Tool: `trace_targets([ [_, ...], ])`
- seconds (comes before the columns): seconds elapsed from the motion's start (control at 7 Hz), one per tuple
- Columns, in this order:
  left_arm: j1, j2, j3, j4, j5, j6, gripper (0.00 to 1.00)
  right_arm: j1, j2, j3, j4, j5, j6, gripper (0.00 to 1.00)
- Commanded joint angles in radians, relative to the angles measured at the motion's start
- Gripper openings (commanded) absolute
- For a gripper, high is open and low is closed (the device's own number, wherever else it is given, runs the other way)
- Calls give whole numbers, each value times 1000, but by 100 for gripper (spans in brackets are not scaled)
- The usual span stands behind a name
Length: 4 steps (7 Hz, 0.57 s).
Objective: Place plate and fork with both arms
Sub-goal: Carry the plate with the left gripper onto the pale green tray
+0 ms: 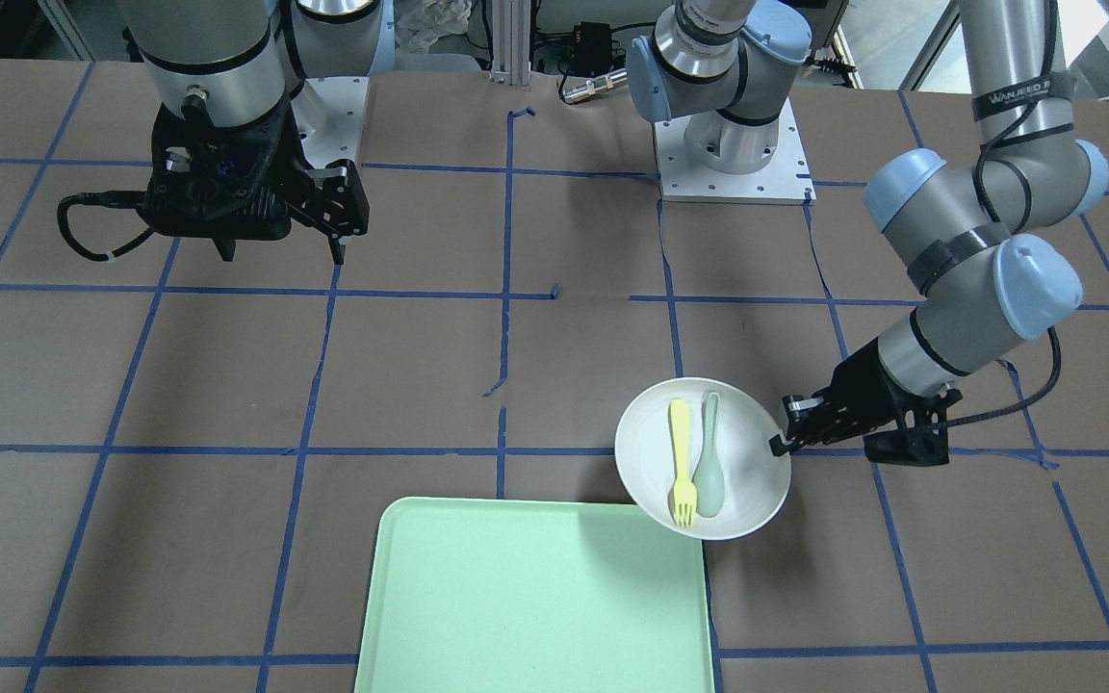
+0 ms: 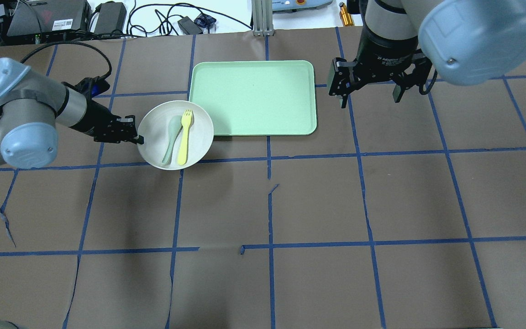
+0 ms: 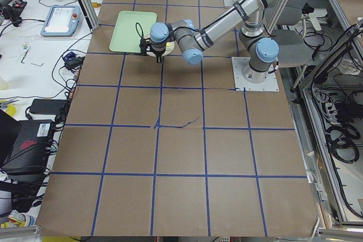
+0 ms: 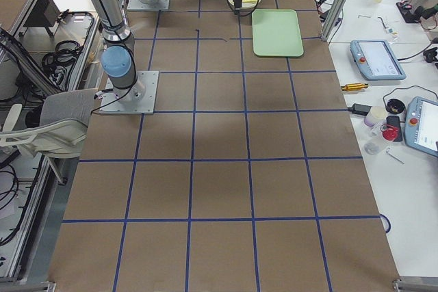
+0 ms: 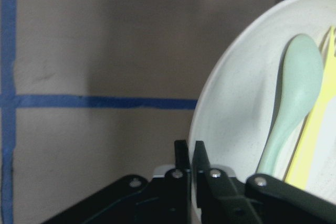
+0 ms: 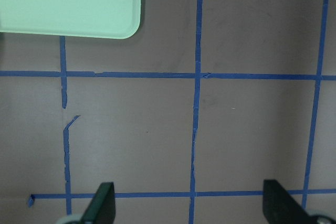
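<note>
The off-white plate (image 2: 155,137) is held off the table beside the mint-green tray (image 2: 252,98), its far edge over the tray's corner. In it lie the pale-yellow fork (image 2: 184,137) and a grey-green spoon (image 2: 170,140). My left gripper (image 2: 139,138) is shut on the plate's rim; it shows in the front view (image 1: 781,441) and the left wrist view (image 5: 191,162), where the plate (image 5: 236,103), spoon (image 5: 294,98) and fork (image 5: 315,140) appear. My right gripper (image 2: 369,93) is open and empty, hanging above the table right of the tray; its fingertips (image 6: 102,203) show wide apart.
The tray also shows in the front view (image 1: 535,597) and the right wrist view (image 6: 68,3). Brown paper with blue tape lines covers the table. Cables, a laptop and power bricks lie beyond the far edge (image 2: 107,13).
</note>
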Motion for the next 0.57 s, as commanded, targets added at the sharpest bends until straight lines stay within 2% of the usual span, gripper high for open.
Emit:
trace_targets([
  [0.0, -198, -233, 318, -12, -14, -235, 0, 0, 0, 1, 1, 0, 0, 100],
  [0.29, -282, -381, 483, -11, 0, -312, 0, 0, 0, 1, 2, 0, 0, 100],
  [0.43, -297, -414, 506, -11, 45, -316, 0, 0, 0, 1, 2, 0, -2, 100],
])
